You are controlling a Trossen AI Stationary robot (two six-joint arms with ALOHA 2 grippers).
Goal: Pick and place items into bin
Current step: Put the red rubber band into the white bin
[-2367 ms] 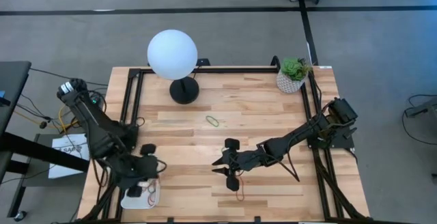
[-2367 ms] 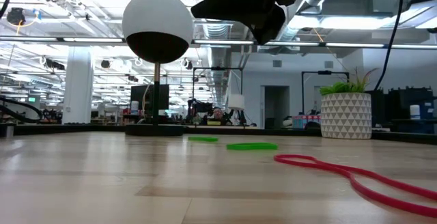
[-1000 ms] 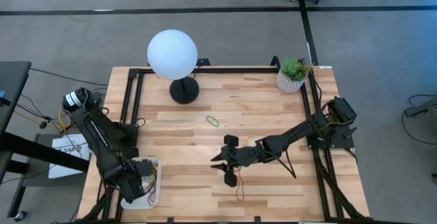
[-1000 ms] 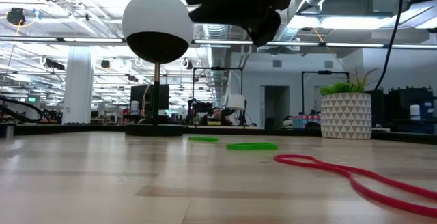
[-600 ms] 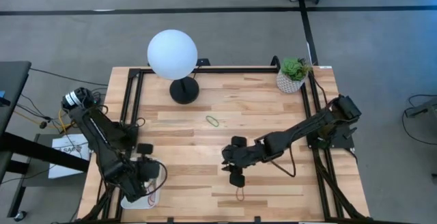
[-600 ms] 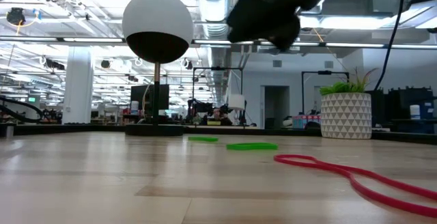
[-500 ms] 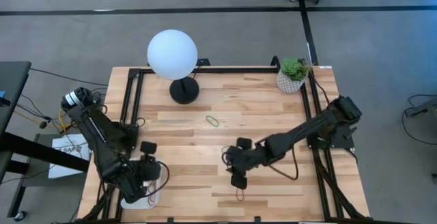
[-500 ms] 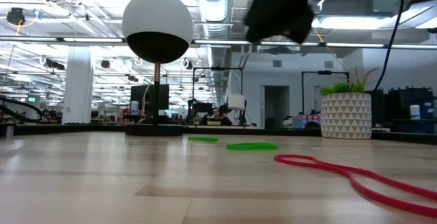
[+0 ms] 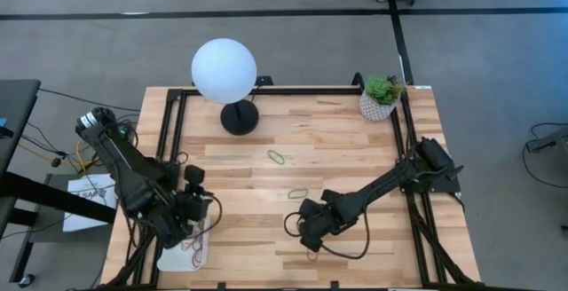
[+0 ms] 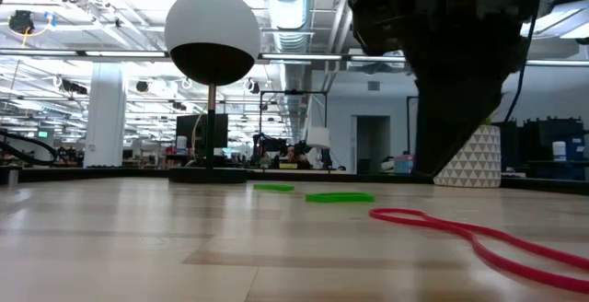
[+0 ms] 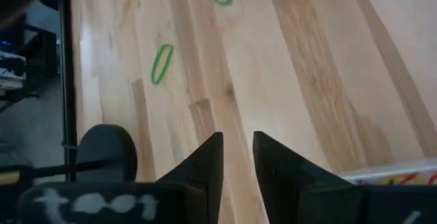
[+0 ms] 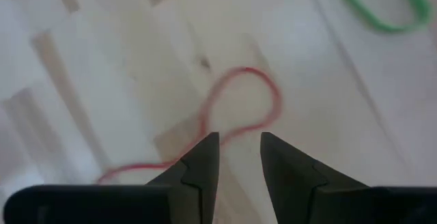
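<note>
Right gripper [image 12: 233, 157] hangs low over the red rubber band [image 12: 235, 115] near the table's front edge, its 2 fingers a narrow gap apart w/ nothing between them, tips just above the band's loop; in the high view the same gripper [image 9: 311, 235] sits at front centre of the wooden table [image 9: 337, 140], the red band mostly hidden under it. Left gripper [image 11: 237, 157], fingers also narrowly parted and empty, is over the table's front-left corner by the white bin [image 9: 185, 257] (a corner of it, w/ coloured bands inside, shows at the edge of the left wrist view). 2 green rubber bands lie loose mid-table, well apart from either gripper: 1 [image 9: 277, 157] toward the lamp [image 9: 224, 70], the other [image 9: 297, 193] nearer the right gripper. From table height the red band [image 10: 469, 238] lies in the foreground at right, both green ones beyond it. A potted plant [image 9: 382, 97] stands at the back-right corner.
</note>
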